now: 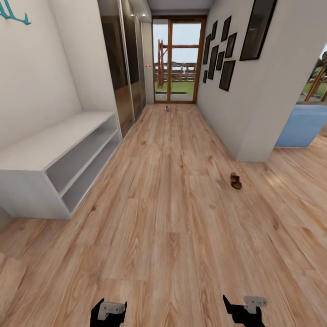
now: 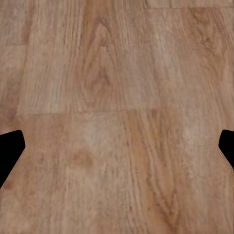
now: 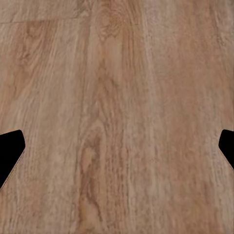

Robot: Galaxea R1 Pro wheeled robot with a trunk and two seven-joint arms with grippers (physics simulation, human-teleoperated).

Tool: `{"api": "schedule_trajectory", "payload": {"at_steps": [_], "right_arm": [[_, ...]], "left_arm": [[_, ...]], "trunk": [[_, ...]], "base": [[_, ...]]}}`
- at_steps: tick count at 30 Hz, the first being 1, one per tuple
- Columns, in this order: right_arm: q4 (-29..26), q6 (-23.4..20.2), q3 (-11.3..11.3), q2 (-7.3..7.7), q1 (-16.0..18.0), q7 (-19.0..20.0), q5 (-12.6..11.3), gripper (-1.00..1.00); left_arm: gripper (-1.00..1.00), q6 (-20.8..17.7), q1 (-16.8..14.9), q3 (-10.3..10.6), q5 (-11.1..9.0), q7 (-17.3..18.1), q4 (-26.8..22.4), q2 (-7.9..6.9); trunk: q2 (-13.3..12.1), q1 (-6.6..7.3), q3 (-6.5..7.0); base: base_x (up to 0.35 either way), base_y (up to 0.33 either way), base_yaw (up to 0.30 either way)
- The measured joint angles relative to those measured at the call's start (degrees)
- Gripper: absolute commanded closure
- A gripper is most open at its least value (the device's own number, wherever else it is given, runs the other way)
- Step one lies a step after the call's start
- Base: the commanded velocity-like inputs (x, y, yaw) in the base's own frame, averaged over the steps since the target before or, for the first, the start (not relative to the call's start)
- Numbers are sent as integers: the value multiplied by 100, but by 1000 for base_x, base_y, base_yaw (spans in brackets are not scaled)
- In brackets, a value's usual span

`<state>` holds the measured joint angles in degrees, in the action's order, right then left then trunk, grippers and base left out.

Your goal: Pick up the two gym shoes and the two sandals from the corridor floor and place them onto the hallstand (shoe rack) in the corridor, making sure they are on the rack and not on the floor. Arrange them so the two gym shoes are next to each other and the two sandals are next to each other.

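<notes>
Both tools, left (image 1: 108, 313) and right (image 1: 244, 311), are hanging spread apart and empty over the corridor floor (image 1: 172, 236), while one brown sandal (image 1: 235, 180) is lying ahead, nearer the right arm, well apart from the hallstand (image 1: 54, 159).

The left gripper (image 1: 108, 313) and right gripper (image 1: 245, 309) have black angular fingers (image 2: 9, 151) with pale grey plates.
</notes>
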<state>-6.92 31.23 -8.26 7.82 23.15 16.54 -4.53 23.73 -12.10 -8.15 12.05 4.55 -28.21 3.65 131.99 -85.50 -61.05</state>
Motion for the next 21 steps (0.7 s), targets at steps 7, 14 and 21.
{"api": "schedule_trajectory", "payload": {"at_steps": [7, 14, 21], "right_arm": [[0, 0, 0, 0, -2, 3, 0, -100], [0, 0, 0, 0, -1, 4, 0, -100], [0, 0, 0, 0, -2, 8, 0, -100]], "left_arm": [[-100, 0, 0, -5, -1, -3, 10, 2], [-100, 0, 0, -13, -6, -8, 19, 4], [-100, 0, 0, -15, -7, -9, 30, 11]], "trunk": [[0, 0, 0], [0, 0, 0], [0, 0, 0]], "base": [[340, 0, 0], [340, 0, 0], [340, 0, 0]]}}
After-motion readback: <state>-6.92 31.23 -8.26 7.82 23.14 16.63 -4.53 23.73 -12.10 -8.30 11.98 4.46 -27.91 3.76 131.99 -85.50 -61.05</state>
